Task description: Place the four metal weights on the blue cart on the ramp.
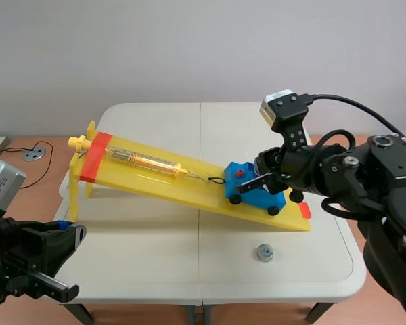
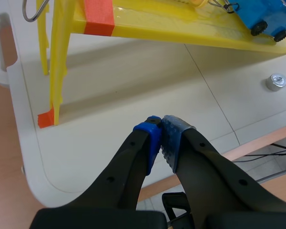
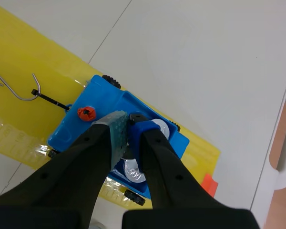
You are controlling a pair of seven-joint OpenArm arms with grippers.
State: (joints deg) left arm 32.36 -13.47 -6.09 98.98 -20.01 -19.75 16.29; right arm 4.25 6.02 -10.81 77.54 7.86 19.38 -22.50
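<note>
A metal weight [image 3: 134,172] lying in the blue cart [image 1: 257,197], which is sitting right of centre in the scene view's frame, is showing a stamped mark seemingly reading "50g", while no other writing is coming through legibly anywhere.

Glossy translucent yellow plastic ramp [image 1: 189,183], smooth blue plastic cart [image 1: 254,193], shiny metal weight [image 1: 264,253], matt white table [image 1: 155,257]
</note>
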